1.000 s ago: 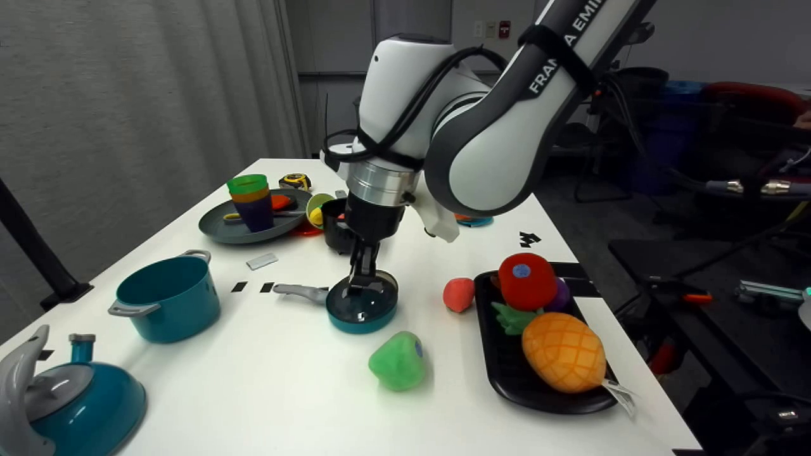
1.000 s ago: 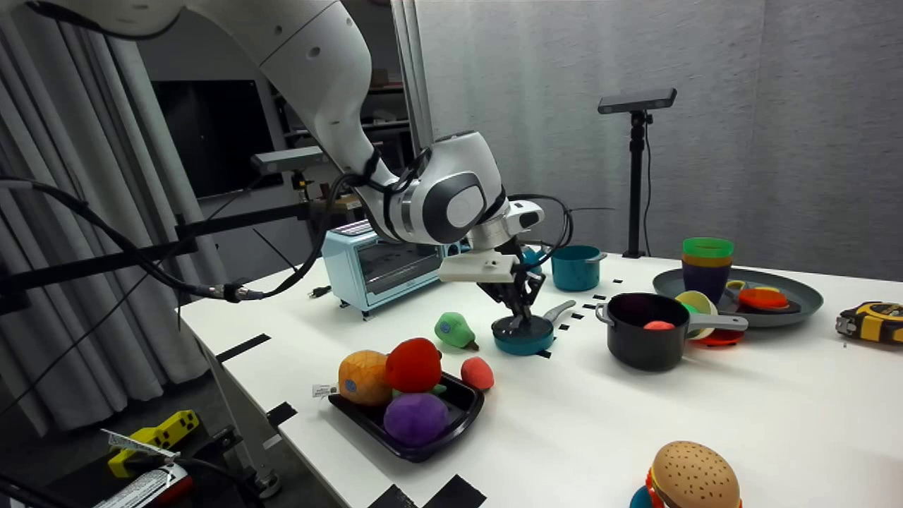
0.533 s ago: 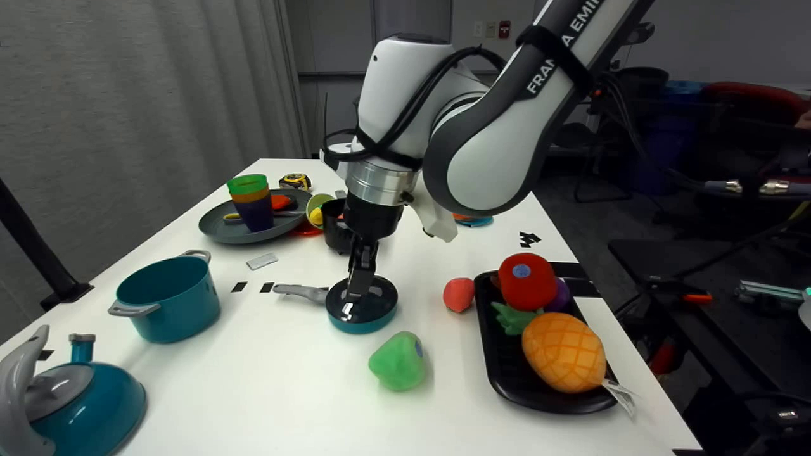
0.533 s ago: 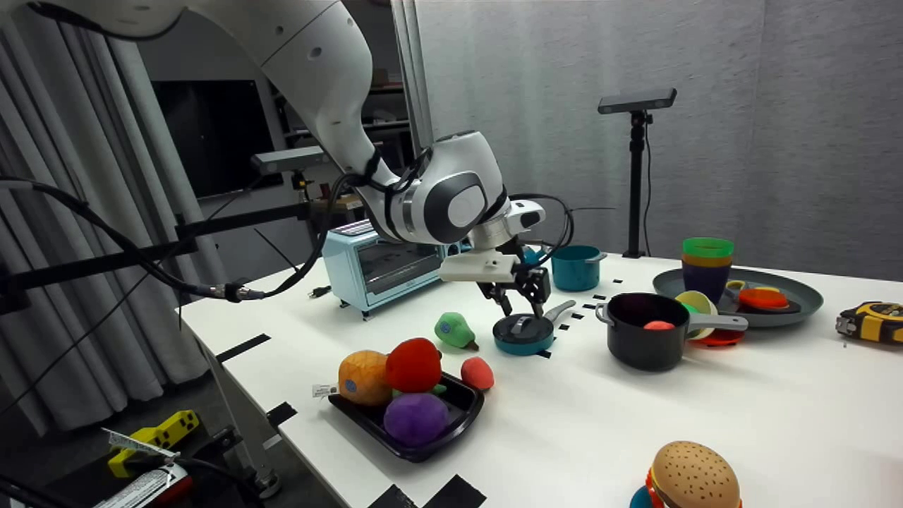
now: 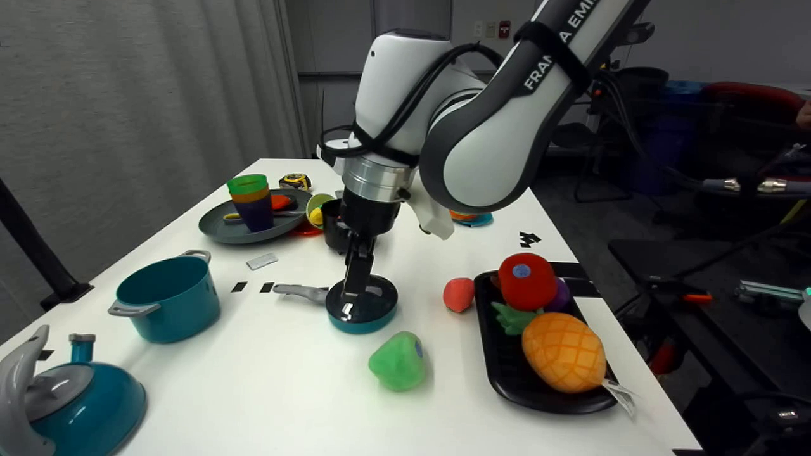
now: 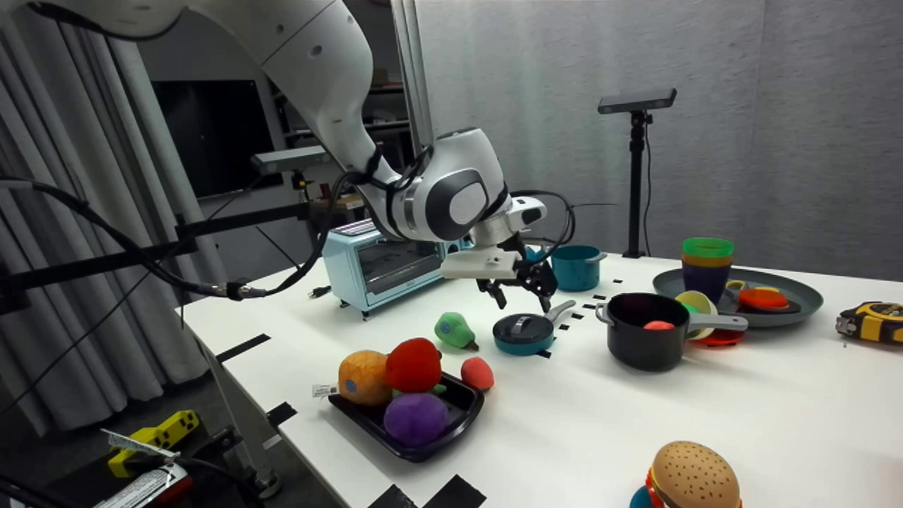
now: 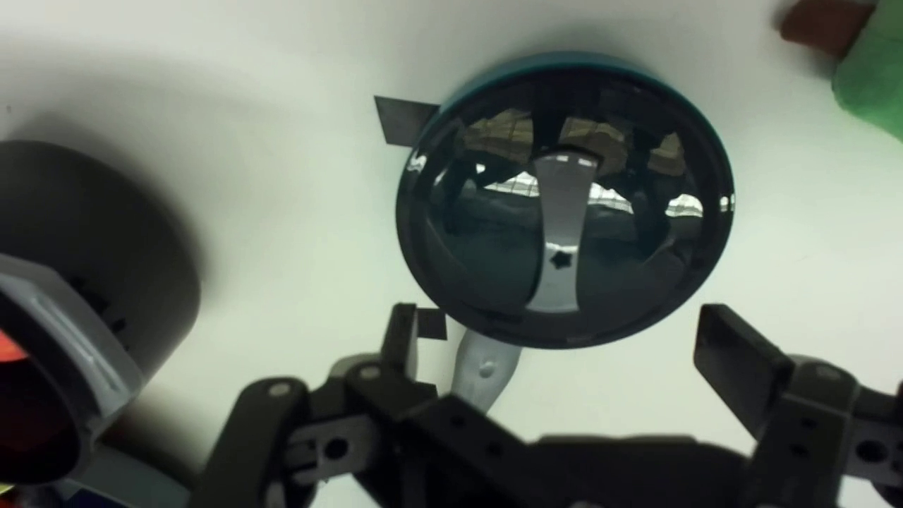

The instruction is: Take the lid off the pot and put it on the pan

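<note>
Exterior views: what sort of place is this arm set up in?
Probably a robotics lab, not a home kitchen: a camera-like bar tops a black stand, grey curtains hang beside the table, and a plush pineapple lies in a black tray.

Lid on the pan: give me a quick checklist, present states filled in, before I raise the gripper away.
1. Lid resting on the pan: ok, seen in both exterior views.
2. Lid fully seated all round: ok, it sits flat and even on the pan.
3. Gripper open: ok, jaws well apart.
4. Lid handle free of the fingers: ok, they stand apart from it.
5. Clearance over the pan handle: cannot tell; it runs under the gripper in the wrist view.
6. Pot uncovered: ok, a reddish object shows inside.
</note>
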Motion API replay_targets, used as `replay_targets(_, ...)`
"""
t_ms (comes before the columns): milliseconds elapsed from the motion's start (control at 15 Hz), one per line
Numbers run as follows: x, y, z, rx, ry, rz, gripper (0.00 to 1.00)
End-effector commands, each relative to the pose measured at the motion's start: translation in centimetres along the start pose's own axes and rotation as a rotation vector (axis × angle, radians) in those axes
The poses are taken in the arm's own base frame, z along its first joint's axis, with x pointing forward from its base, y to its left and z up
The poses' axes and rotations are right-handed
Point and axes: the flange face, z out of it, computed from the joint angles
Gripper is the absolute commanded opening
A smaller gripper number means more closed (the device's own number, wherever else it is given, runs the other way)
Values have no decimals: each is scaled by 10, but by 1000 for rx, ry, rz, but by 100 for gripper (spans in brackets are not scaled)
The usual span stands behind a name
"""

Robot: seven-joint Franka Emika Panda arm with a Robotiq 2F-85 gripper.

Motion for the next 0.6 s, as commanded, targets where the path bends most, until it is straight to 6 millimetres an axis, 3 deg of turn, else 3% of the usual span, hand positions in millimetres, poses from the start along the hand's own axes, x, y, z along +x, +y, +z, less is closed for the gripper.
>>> replay_targets(0,9,4,-10,-5,36,19,100)
replay_targets(533,21,0,-35,-14,82,7,100)
